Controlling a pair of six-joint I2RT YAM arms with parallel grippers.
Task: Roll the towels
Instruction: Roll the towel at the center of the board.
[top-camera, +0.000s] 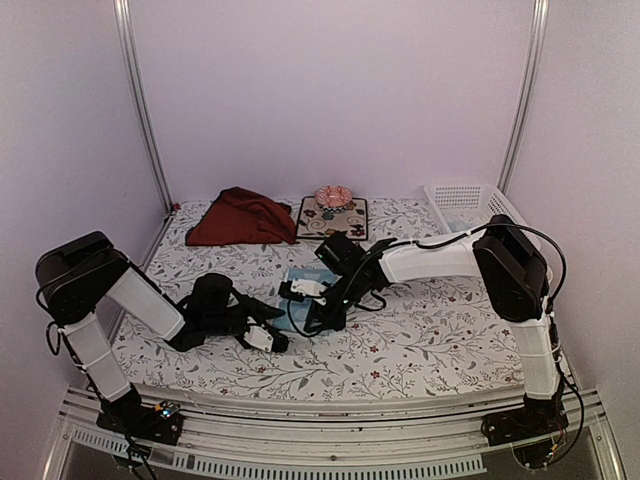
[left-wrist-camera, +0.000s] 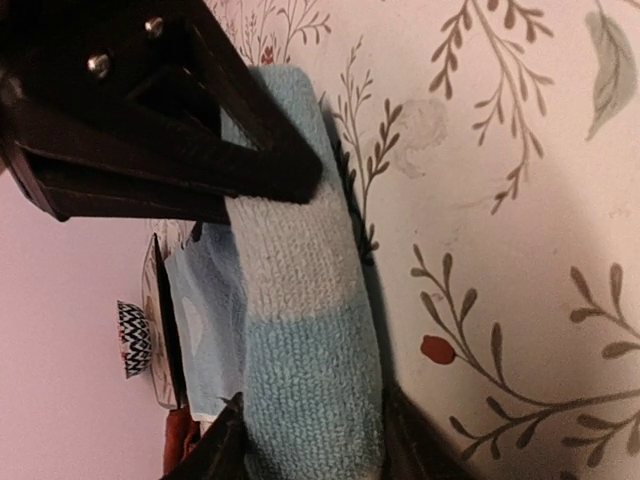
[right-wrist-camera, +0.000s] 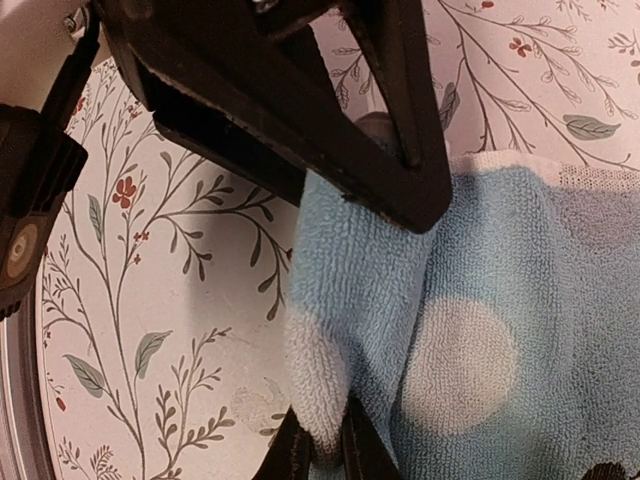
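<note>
Top external view: the light blue towel (top-camera: 299, 279) is lying mid-tabletop (top-camera: 430, 340), and both arms are crowding in on it. The right tool (right-wrist-camera: 400, 205) is pinching a fold of the dotted cloth, jaws closed on it. The left tool (left-wrist-camera: 290, 185) is sitting at the rolled edge, one finger touching it; clamped or not, I cannot tell. The dark red towel (top-camera: 240, 218) is sitting back left.

And the jaws of the right gripper (right-wrist-camera: 355, 330) are clamped tight on a raised fold of the light blue towel (right-wrist-camera: 480, 290), white dots showing, its edge bunched over the floral table covering (right-wrist-camera: 180, 260) on the desk, a black arm part (right-wrist-camera: 30, 200) at far left.
</note>
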